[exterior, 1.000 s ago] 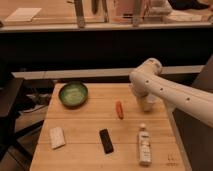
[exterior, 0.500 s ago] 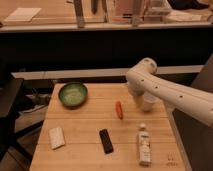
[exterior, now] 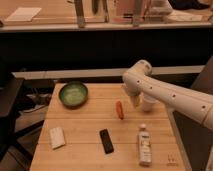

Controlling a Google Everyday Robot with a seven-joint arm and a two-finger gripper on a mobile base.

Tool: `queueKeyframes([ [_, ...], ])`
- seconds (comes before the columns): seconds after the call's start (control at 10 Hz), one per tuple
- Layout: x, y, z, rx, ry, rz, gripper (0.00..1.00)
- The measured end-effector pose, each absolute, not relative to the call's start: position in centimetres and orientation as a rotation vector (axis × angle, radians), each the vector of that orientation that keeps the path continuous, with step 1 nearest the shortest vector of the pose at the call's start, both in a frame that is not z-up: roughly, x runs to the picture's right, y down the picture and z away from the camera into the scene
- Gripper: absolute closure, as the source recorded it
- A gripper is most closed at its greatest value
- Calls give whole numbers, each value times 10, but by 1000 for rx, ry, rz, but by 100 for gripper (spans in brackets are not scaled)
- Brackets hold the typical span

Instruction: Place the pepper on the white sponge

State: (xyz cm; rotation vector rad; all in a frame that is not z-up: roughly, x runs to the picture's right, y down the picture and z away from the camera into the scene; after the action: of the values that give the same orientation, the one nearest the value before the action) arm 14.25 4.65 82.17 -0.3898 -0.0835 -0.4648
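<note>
Camera view: a wooden table (exterior: pixel 82 122) is seen from the front and a bit from above. Think of the table top as a clock, with 12 at the far edge and 6 at the near edge.

The white sponge (exterior: pixel 57 137) lies flat at about 8 o'clock, near the left edge. Nothing is on it. A green bowl (exterior: pixel 73 94) stands at about 10 o'clock, well apart from the sponge. A black block (exterior: pixel 106 141) lies at about 6 o'clock, near the front edge.

The pepper (exterior: pixel 119 110) lies on the table just right of the middle. It is small and orange-red, and its ends point to 12 and 6. Seen from the pepper, the white sponge is at about 8 o'clock and well apart.

The gripper (exterior: pixel 135 101) hangs down just beside the pepper, at about 2 o'clock from it. It does not touch the pepper. Its jaws are wide and it holds nothing.

A white bottle (exterior: pixel 144 145) lies at about 4 o'clock on the table, with its cap toward the far edge. A white cup (exterior: pixel 148 103) stands at about 2 o'clock, close to the gripper and partly hidden by the arm. The white arm (exterior: pixel 170 97) comes in from the right, bends over the far part of the table and turns down to the gripper.
</note>
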Motion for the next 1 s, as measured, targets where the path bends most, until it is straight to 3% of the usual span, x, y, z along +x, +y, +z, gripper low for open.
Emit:
queueKeyframes([
  [1.0,117,69,870,-409,-145,-594,20],
])
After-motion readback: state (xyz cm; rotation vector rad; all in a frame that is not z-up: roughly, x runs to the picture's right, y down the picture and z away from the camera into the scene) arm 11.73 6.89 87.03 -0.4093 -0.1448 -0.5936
